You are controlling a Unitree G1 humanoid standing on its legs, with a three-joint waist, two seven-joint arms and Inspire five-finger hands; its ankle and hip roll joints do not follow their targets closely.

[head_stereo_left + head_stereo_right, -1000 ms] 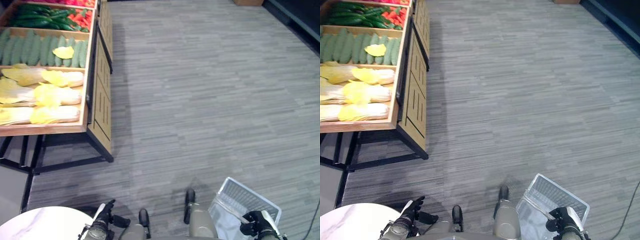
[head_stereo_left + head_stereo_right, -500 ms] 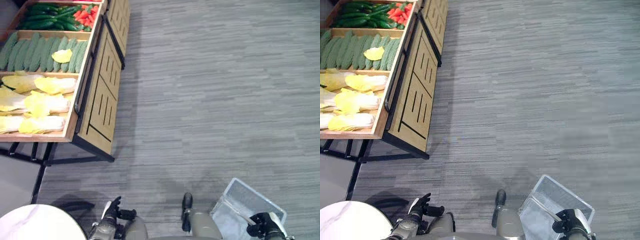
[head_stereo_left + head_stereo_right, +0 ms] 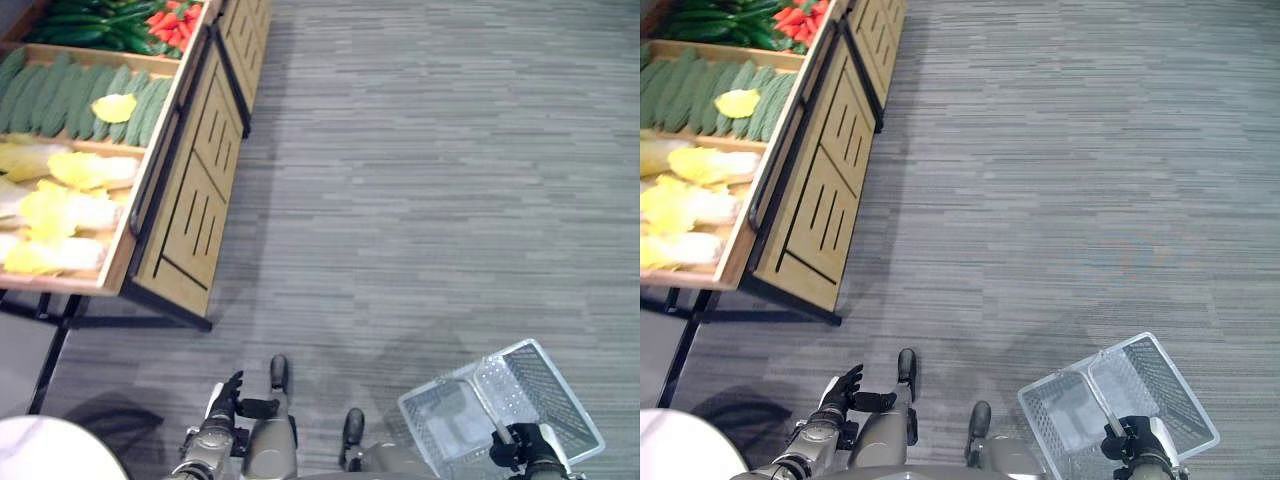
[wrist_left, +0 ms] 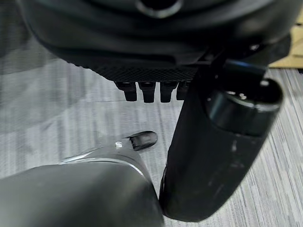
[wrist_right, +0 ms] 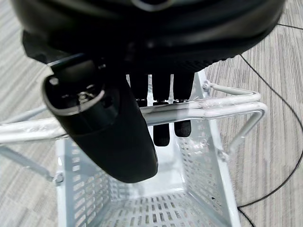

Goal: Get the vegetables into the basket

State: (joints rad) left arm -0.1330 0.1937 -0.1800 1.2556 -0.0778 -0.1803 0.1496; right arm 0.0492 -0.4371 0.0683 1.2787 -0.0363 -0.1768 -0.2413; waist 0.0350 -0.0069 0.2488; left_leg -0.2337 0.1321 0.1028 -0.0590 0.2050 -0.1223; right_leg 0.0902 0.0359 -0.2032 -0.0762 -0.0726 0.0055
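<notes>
The right hand (image 3: 527,447) hangs low at the robot's right side, its fingers (image 5: 161,127) curled over the handle (image 5: 222,107) of the white basket (image 3: 540,378). The basket appears empty, with bare mesh on its floor and walls.

The left hand (image 3: 222,408) hangs free on the other side, holding nothing. Its fingers (image 4: 147,91) are short stubs in its wrist view, but they are open, not curled.

The vegetables lie well apart from both hands, ahead and to the robot's left, in a wooden produce stand (image 3: 192,190). Pale yellow cabbages (image 3: 62,212) sit in the nearest bin. Green cucumbers (image 3: 70,92) sit beyond, long axes running away from the robot.

Judgement: the left hand is nearer the stand and free, so it suits the pick. The robot must close the gap first.
</notes>
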